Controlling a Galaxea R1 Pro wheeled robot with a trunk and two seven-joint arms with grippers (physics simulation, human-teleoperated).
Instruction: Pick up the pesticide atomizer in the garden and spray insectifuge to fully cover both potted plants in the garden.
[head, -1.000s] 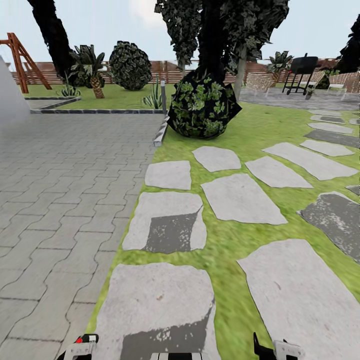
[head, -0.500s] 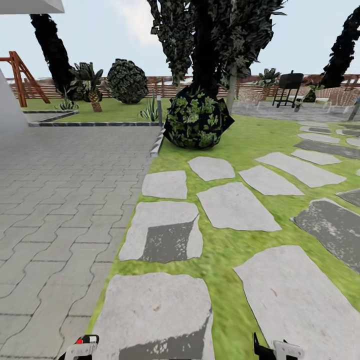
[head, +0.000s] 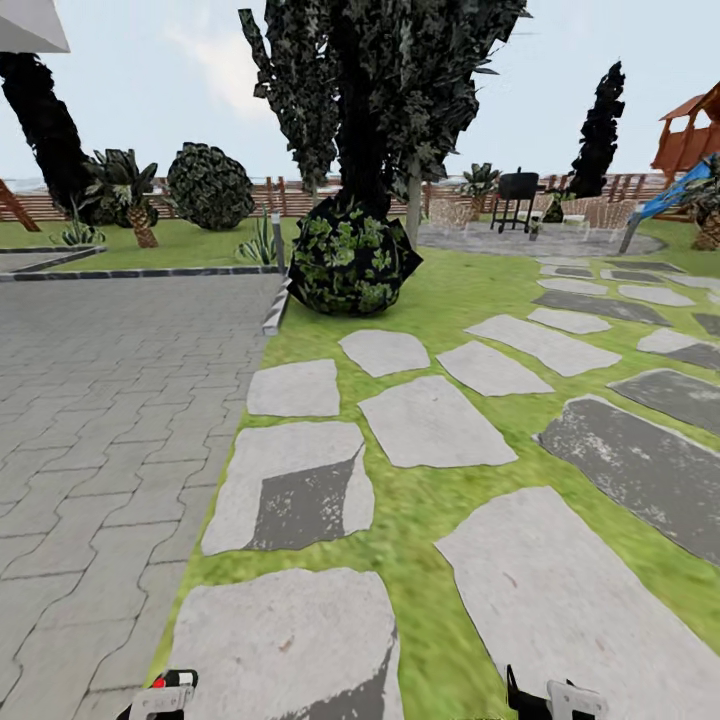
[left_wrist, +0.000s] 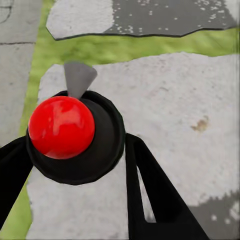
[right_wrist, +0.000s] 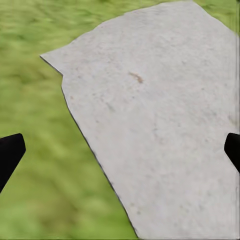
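Observation:
The pesticide atomizer (left_wrist: 62, 127) shows end-on in the left wrist view: a glossy red top on a round dark body with a grey nozzle. My left gripper (left_wrist: 75, 150) is shut on it, one black finger on each side, above a stepping stone (left_wrist: 170, 115). In the head view the left gripper (head: 160, 695) sits at the bottom edge with a bit of red on it. My right gripper (head: 555, 698) is low at the right. It is open (right_wrist: 120, 150), with nothing between its fingers, above grass and a stone. A small potted plant stands far off by the black grill.
A grey paved area (head: 100, 400) lies to the left, and stepping stones (head: 430, 420) cross the lawn ahead. A round leafy bush (head: 350, 260) stands under dark trees. Farther off are a black grill (head: 517, 190), the slatted fence (head: 300, 195) and a play structure with a blue slide (head: 680, 185).
The head camera has turned right, so the whole scene has slid left and the play structure has come into view. Both grippers keep their places at the bottom edge.

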